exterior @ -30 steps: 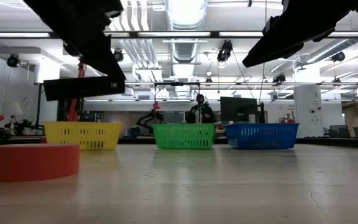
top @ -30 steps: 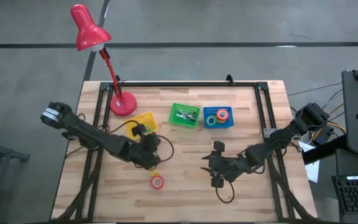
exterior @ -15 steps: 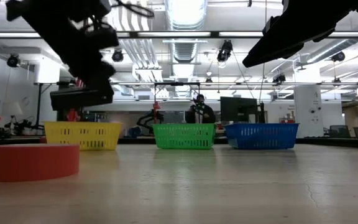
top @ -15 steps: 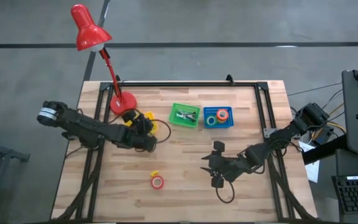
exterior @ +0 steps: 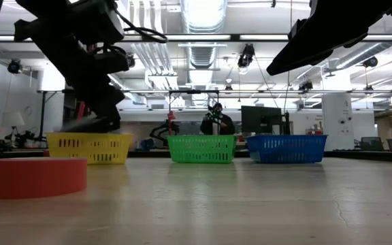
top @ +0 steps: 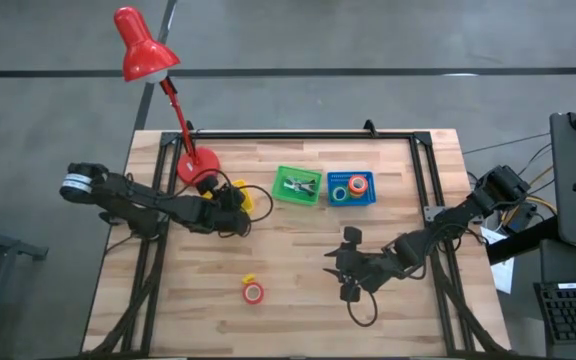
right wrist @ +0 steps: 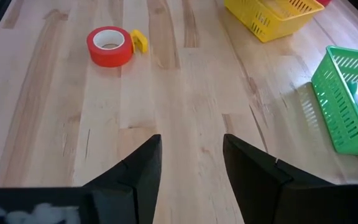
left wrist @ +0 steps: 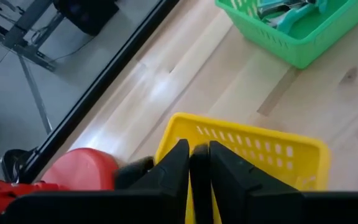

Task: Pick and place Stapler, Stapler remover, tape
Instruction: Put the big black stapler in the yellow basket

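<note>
from above, the left gripper point(top: 236, 207) is seen over the yellow basket point(top: 240, 190); a red tape roll point(top: 254, 292) lies well apart. low down, the stapler cannot be made out. at the left wrist, fingers point(left wrist: 173, 165) look nearly together, any hold unclear; a drop could miss. the right gripper point(right wrist: 191, 155) is spread, empty.

Wooden table point(top: 298, 270): yellow point(top: 240, 190), green point(top: 297, 186), blue baskets point(top: 351, 188); red tape point(top: 254, 292); lamp base point(top: 194, 165).
</note>
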Robot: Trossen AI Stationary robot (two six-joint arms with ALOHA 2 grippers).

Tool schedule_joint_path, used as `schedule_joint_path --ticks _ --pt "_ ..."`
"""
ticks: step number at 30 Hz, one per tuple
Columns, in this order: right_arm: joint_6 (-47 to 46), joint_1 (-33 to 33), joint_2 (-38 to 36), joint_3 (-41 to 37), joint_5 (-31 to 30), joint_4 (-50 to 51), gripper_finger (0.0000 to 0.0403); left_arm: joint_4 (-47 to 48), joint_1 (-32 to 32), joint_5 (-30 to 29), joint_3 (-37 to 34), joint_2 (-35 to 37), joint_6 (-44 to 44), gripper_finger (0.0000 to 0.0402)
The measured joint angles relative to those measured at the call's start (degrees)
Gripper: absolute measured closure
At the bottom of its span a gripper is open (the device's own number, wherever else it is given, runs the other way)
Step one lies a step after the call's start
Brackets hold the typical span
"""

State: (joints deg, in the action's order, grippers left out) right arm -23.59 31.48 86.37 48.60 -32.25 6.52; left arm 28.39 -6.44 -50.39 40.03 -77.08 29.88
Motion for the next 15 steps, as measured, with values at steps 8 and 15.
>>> schedule_joint_path --ticks 8,15 --pt "-0.26 0.00 0.00 0.00 -0.01 -0.03 0.0247 -0.64 0.00 -0.24 0.00 -0.02 0.22 0.0340" --pt "-0.22 0.00 0.00 -0.02 -0.79 -0.02 0.0249 -1.89 -0.02 -0.73 0.00 0.12 1.97 0.0314"
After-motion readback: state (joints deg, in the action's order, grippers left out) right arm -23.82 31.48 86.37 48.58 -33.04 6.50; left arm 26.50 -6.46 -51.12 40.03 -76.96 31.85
